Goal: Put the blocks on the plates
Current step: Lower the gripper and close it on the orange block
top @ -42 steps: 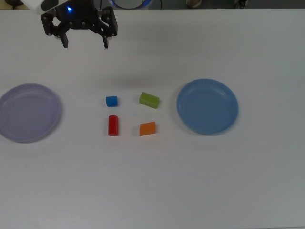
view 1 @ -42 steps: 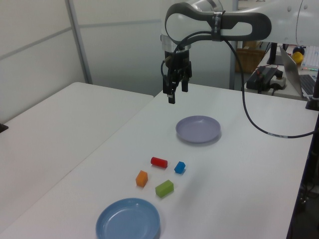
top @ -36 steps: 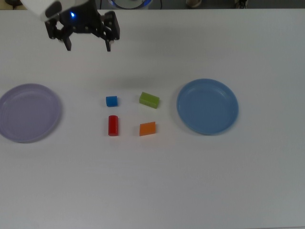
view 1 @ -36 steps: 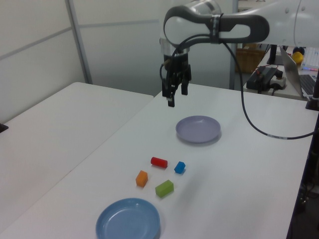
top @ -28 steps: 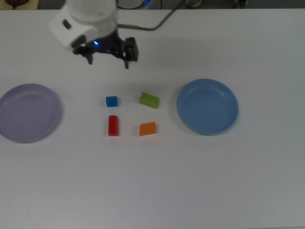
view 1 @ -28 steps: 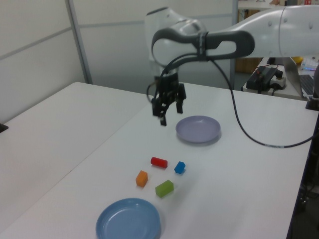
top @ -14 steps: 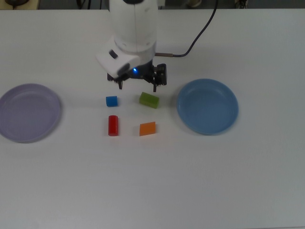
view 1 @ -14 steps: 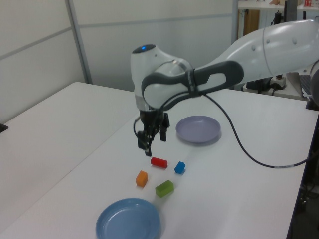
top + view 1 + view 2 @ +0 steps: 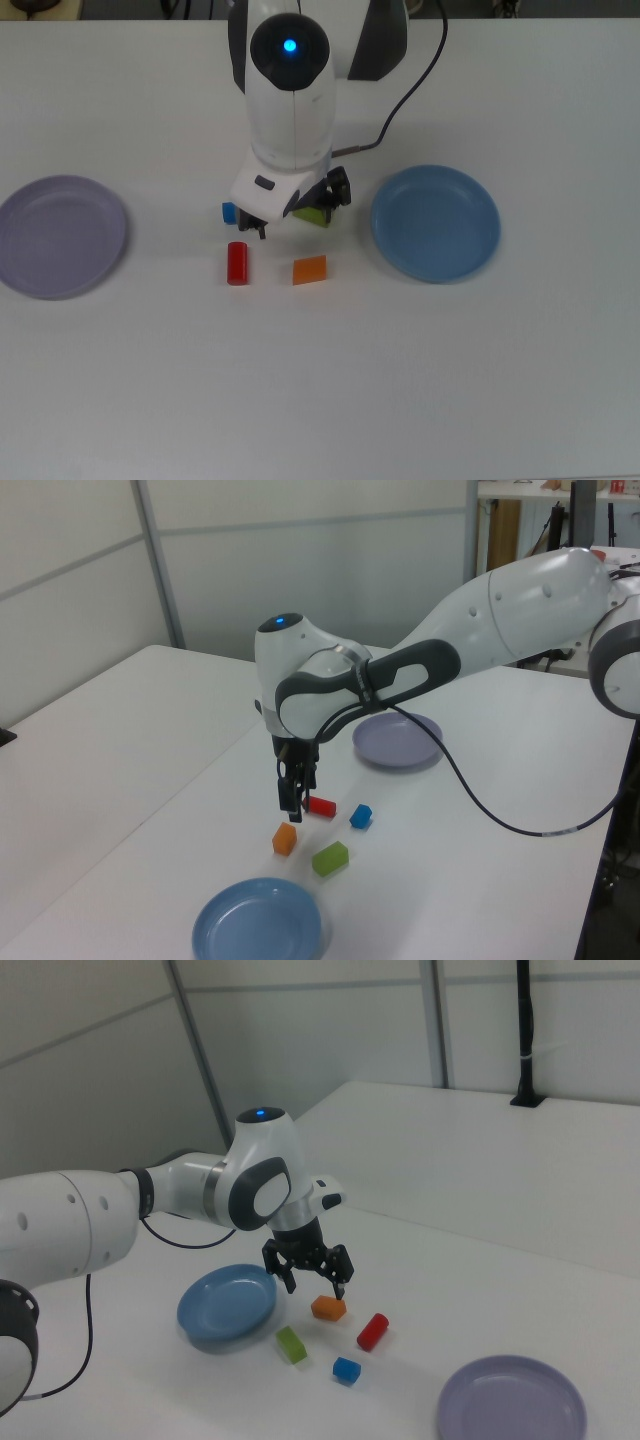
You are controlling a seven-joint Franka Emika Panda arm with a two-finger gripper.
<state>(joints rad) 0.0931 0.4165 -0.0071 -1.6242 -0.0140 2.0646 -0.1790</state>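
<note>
Several blocks lie in a cluster mid-table: a blue cube [image 9: 347, 1370], a red cylinder [image 9: 372, 1331], a green bar [image 9: 291, 1344] and an orange block [image 9: 328, 1308]. In the top view the arm hides most of the blue cube [image 9: 229, 211] and the green bar [image 9: 317, 214]; the red cylinder [image 9: 237, 263] and orange block [image 9: 309, 269] show fully. The lavender plate [image 9: 60, 236] sits at the top view's left, the light blue plate [image 9: 435, 222] at the top view's right. My gripper [image 9: 314, 1286] hovers open just above the cluster, nearest the orange block, holding nothing.
The white arm body [image 9: 290, 90] with its black cable [image 9: 400, 90] reaches over the table's back half. A second white table [image 9: 100, 730] adjoins along the left view's left. Bare tabletop lies in front of the blocks.
The arm swung from the back corner at the top view's left to over the block cluster and came down close to the table. Blocks and plates stayed put.
</note>
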